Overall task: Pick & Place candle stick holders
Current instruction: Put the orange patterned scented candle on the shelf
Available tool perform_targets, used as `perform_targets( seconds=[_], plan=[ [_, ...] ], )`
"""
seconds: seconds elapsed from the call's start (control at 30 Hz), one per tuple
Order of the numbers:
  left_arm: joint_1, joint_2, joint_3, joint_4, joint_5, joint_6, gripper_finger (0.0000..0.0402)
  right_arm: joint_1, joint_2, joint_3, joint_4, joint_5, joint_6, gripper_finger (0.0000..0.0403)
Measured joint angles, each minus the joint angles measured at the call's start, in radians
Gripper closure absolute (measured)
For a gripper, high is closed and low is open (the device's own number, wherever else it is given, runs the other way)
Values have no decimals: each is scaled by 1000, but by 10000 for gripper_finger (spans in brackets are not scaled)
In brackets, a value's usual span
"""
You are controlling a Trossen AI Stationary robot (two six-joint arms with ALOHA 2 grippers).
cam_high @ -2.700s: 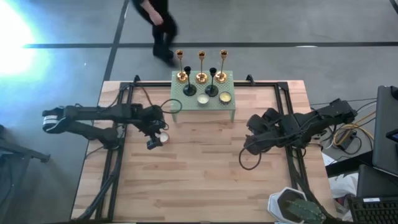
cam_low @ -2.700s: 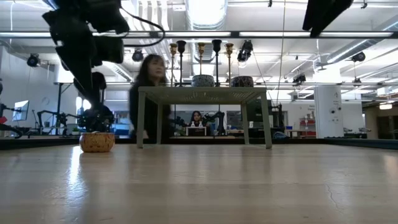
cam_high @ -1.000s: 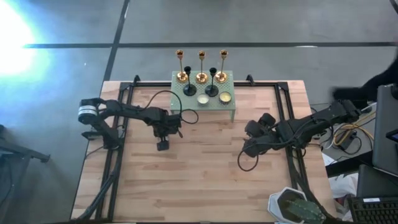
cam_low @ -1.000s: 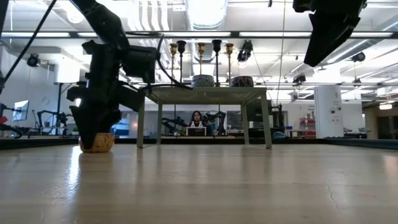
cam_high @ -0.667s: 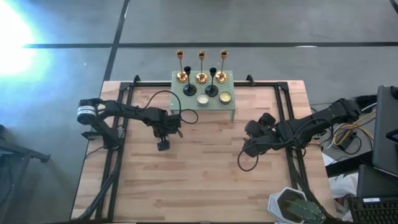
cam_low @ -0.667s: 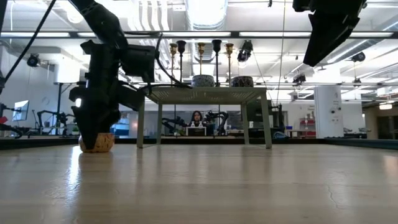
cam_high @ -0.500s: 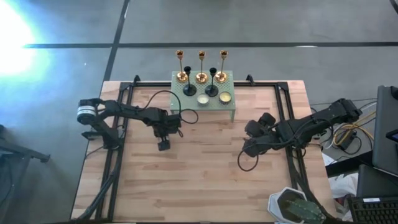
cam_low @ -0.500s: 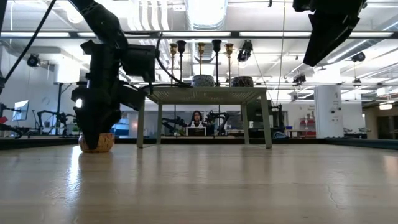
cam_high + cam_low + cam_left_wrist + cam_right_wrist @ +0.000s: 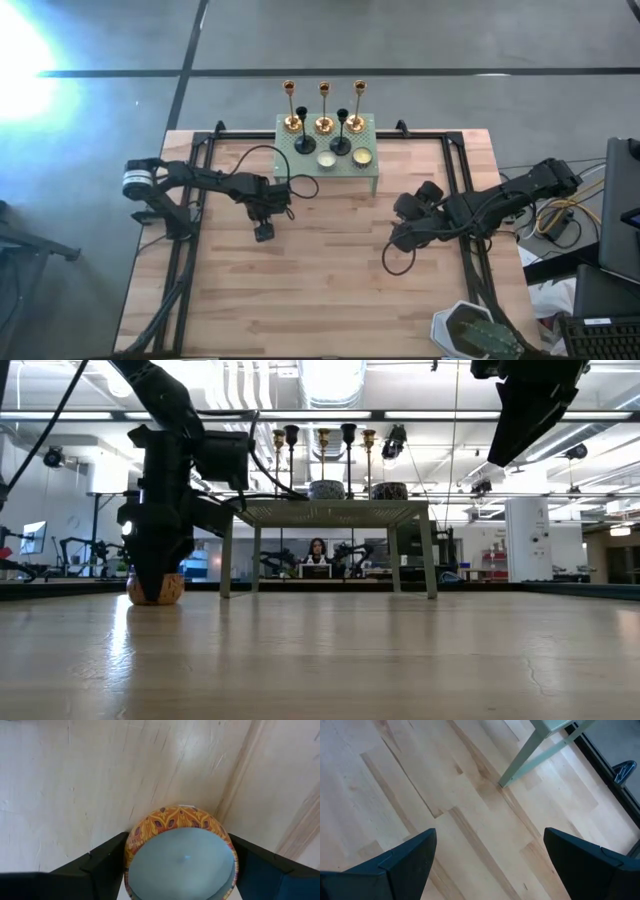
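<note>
The left gripper (image 9: 180, 865) is down at the tabletop, its fingers (image 9: 107, 855) straddling a small patterned candle tin (image 9: 181, 852), touching or not I cannot tell. The right gripper (image 9: 487, 855) hangs open above bare wood. The candle stick holders (image 9: 324, 110) stand on the green stand (image 9: 372, 165) at the table's far edge.

Left gripper (image 9: 263, 233) points straight down at mid-table, its fingers (image 9: 102, 857) spread to either side of a small round tin (image 9: 181, 855). Right gripper (image 9: 398, 237) hovers raised, fingers (image 9: 407, 857) wide apart.
</note>
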Motion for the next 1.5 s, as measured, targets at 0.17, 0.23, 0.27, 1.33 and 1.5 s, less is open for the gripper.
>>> perform_targets(
  seconds=[0.17,0.23,0.27,1.33,1.5],
  plan=[
    [0,0,0,-26,0,-1,101,0,0,0,-1,0,0,39],
    [0,-1,4,-65,0,-9,101,0,0,0,-1,0,0,39],
    [0,-5,6,-88,0,-18,101,0,0,0,-1,0,0,39],
    [164,-175,579,-454,31,-164,101,-15,0,0,3,29,-56,39],
    [231,-81,722,-502,31,-108,101,-15,0,0,2,26,-83,39]
  ],
)
